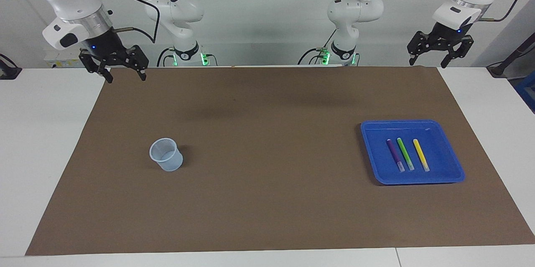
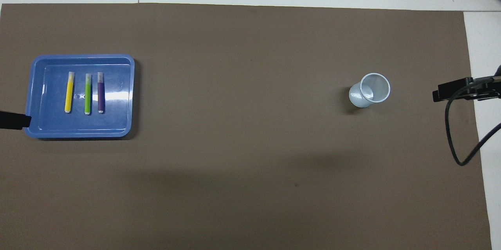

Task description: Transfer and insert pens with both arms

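Blue plastic catches the eye first: a shallow tray [image 1: 453,166] sits toward the left arm's end of the brown mat [image 1: 271,208], and in it lie the three pens side by side, purple pen [image 1: 394,154], green pen [image 1: 405,153] and yellow pen [image 1: 420,154], none touching another. A pale cup [image 1: 166,154] stands upright toward the right arm's end, well apart from the tray and with nothing in it that I can see.

No pen has been lifted, so the job looks to be at its very start. The left gripper [image 1: 440,52] hangs high over the mat's edge by its own base, claw spread wide and holding nothing. The right gripper [image 1: 114,65] hangs over the mat's corner at its end, likewise wide and bare.

My guess is the left arm must come down over the tray and pinch one slim pen across its barrel without nudging its neighbours.
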Action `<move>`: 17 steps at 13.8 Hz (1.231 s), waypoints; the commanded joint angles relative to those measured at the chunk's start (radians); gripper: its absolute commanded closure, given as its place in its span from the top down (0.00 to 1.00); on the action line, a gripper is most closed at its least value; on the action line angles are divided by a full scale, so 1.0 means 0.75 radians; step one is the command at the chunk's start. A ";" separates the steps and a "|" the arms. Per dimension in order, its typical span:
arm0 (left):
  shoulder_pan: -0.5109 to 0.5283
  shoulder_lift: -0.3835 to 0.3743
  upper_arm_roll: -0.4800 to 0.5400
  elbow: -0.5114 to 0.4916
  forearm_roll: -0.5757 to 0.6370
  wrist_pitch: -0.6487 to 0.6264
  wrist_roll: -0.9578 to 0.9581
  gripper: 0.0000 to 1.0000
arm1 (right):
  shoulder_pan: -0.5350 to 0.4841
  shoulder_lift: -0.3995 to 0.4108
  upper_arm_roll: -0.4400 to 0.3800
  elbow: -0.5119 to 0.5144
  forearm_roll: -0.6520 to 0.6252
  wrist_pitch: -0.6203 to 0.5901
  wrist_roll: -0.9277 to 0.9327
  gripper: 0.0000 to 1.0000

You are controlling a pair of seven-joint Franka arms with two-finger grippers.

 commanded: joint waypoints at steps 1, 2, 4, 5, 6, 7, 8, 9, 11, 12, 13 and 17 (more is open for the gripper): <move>-0.016 -0.019 0.012 -0.013 0.025 -0.012 0.008 1.00 | -0.014 0.002 0.008 0.047 -0.011 -0.050 -0.018 1.00; -0.016 -0.019 0.012 -0.013 0.025 -0.012 0.008 1.00 | -0.014 0.002 0.008 0.050 -0.014 -0.054 -0.020 1.00; -0.016 -0.019 0.012 -0.013 0.025 -0.012 0.008 1.00 | -0.016 0.002 0.008 0.058 -0.014 -0.071 -0.020 1.00; -0.016 -0.019 0.012 -0.013 0.025 -0.012 0.008 1.00 | -0.016 0.002 0.008 0.058 -0.014 -0.071 -0.020 1.00; -0.016 -0.019 0.012 -0.013 0.025 -0.012 0.008 1.00 | -0.014 0.002 0.008 0.056 -0.014 -0.071 -0.020 1.00; -0.016 -0.019 0.012 -0.013 0.025 -0.012 0.008 1.00 | -0.014 0.002 0.008 0.056 -0.016 -0.073 -0.018 1.00; -0.016 -0.019 0.012 -0.013 0.025 -0.012 0.008 1.00 | -0.012 0.002 0.008 0.056 -0.016 -0.075 -0.018 1.00; -0.016 -0.019 0.012 -0.013 0.025 -0.012 0.008 1.00 | -0.011 0.002 0.008 0.056 -0.016 -0.077 -0.020 1.00; -0.016 -0.019 0.012 -0.013 0.025 -0.012 0.008 1.00 | -0.011 0.002 0.008 0.056 -0.016 -0.083 -0.020 1.00; -0.016 -0.019 0.012 -0.013 0.025 -0.012 0.008 1.00 | -0.011 0.002 0.008 0.056 -0.016 -0.083 -0.020 1.00; -0.016 -0.019 0.012 -0.013 0.025 -0.012 0.008 1.00 | -0.011 0.002 0.008 0.056 -0.016 -0.083 -0.020 1.00; -0.016 -0.019 0.012 -0.013 0.025 -0.012 0.008 1.00 | -0.011 0.002 0.008 0.056 -0.016 -0.083 -0.020 1.00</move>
